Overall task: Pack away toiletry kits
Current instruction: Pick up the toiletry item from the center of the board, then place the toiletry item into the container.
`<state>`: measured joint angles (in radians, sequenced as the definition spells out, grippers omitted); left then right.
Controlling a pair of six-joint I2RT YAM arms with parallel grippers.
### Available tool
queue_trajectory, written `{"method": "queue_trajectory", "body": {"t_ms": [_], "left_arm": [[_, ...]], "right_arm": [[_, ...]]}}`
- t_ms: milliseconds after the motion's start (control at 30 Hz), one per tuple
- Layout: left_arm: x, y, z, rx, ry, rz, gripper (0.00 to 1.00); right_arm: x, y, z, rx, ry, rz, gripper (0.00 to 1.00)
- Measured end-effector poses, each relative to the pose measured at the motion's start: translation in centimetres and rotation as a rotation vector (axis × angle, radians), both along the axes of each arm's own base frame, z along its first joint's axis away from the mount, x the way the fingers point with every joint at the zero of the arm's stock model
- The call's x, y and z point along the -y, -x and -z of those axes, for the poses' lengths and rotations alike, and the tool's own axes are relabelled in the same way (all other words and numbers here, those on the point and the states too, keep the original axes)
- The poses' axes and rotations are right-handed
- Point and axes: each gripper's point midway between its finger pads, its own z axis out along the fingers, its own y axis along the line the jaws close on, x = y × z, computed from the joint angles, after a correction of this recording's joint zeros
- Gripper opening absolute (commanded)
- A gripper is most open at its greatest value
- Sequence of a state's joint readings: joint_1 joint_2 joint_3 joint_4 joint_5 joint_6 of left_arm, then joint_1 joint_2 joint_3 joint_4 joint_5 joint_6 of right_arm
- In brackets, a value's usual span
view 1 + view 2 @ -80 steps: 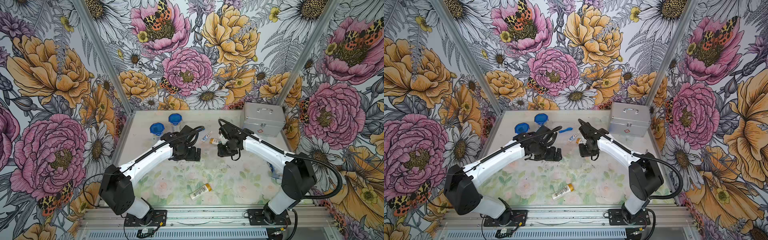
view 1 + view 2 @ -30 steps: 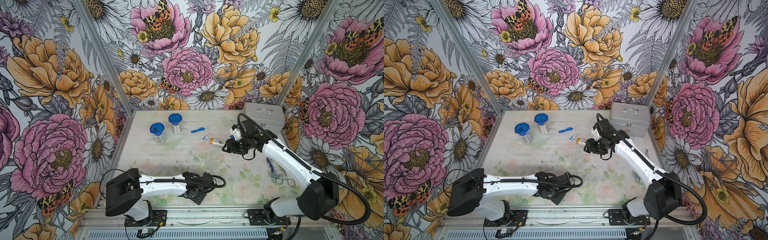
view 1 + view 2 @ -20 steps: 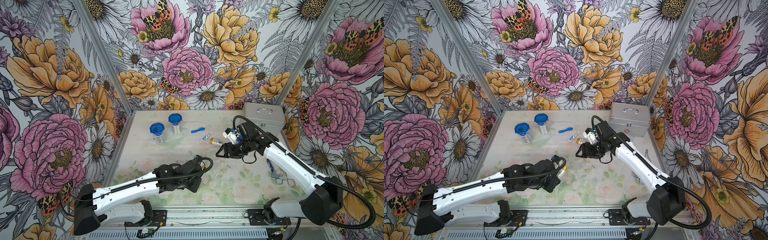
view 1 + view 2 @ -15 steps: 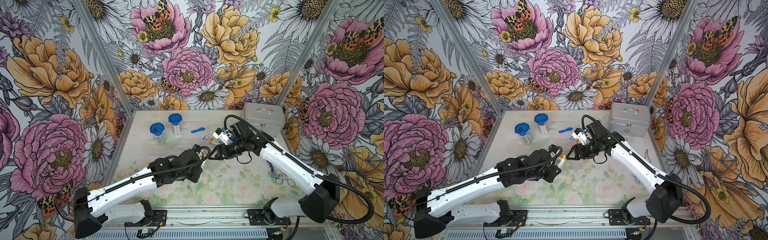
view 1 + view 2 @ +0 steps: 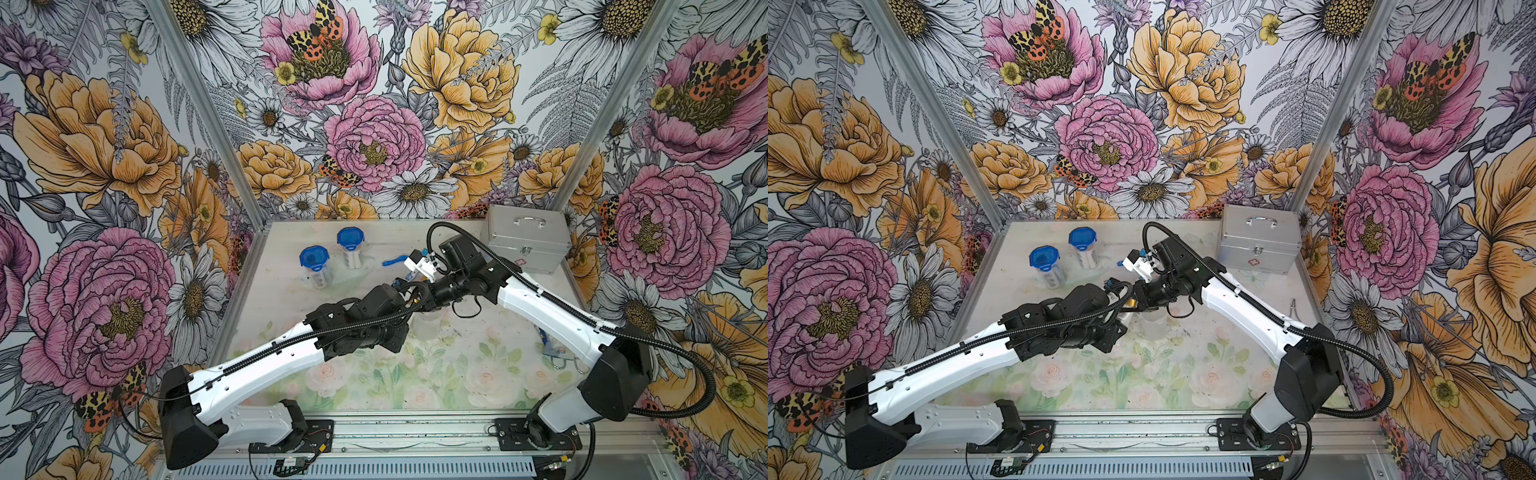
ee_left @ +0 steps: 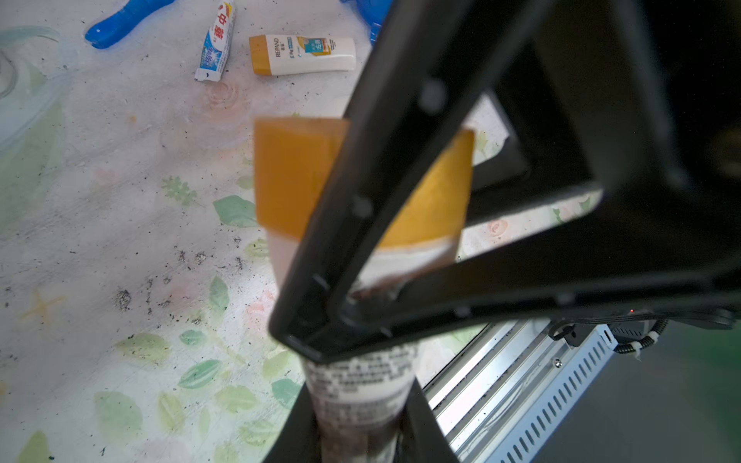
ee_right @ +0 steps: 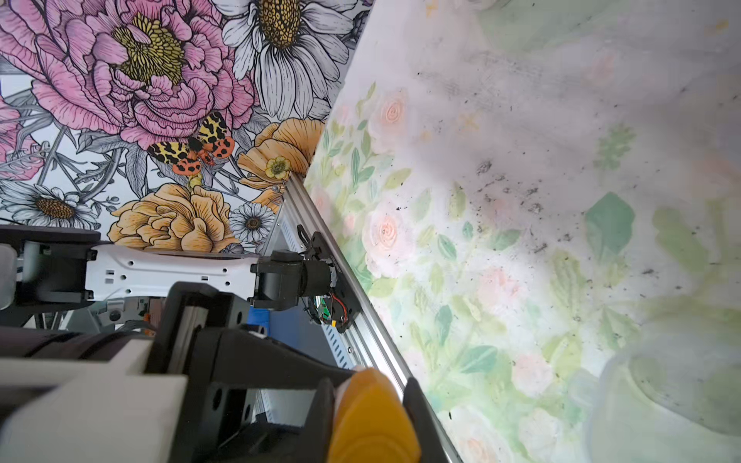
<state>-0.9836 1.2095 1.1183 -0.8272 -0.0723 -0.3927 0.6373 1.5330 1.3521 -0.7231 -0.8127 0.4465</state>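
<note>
Left end effector (image 6: 359, 429) carried bottle (image 6: 296, 176) to right end effector (image 7: 367, 401), clear of edges (image 5: 973, 291).

Left arm (image 5: 270, 361) and right arm (image 5: 540, 307) block mid-table; open mat (image 5: 415, 374) lies nearer; cups (image 5: 314, 268), case (image 5: 525, 245) behind.

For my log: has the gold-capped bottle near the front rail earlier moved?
Yes. The bottle left the front rail and is farther back, nearer the silver case, held by the right gripper.

The left arm (image 5: 266, 361) and right arm (image 5: 548, 307) share white shells, black joint housings and ribbed black cables.
</note>
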Motion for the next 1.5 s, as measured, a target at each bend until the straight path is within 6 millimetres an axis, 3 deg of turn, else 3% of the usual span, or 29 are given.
{"method": "queue_trajectory", "body": {"t_ms": [133, 200, 433, 533, 867, 1100, 1400, 1500], "left_arm": [[-0.5, -0.8, -0.1, -0.009, 0.014, -0.034, 0.8], [-1.0, -1.4, -0.1, -0.011, 0.024, -0.067, 0.88], [-6.0, -2.4, 1.5, -0.057, 0.068, -0.238, 0.89], [-7.3, -3.0, 1.6, -0.071, 0.086, -0.29, 0.89], [-7.1, -3.5, 2.7, -0.117, 0.067, -0.304, 0.89], [-7.0, -4.2, 1.8, -0.105, 0.083, -0.317, 0.89], [-6.8, -5.0, 0.9, -0.092, 0.097, -0.326, 0.89], [-6.7, -5.1, 1.0, -0.096, 0.094, -0.326, 0.89]], "right_arm": [[0.2, -0.6, -0.1, 0.021, 0.003, 0.017, 0.0], [0.8, -1.1, 0.1, 0.04, 0.024, 0.046, 0.0], [5.2, -4.8, -0.5, 0.227, 0.16, 0.254, 0.0], [6.4, -5.7, -0.6, 0.284, 0.207, 0.307, 0.0], [8.2, -7.6, 0.9, 0.393, 0.364, 0.377, 0.0], [7.5, -7.8, 3.5, 0.43, 0.459, 0.327, 0.0], [7.2, -6.5, 8.0, 0.433, 0.556, 0.255, 0.0], [7.2, -6.5, 9.5, 0.416, 0.582, 0.243, 0.06]]}}
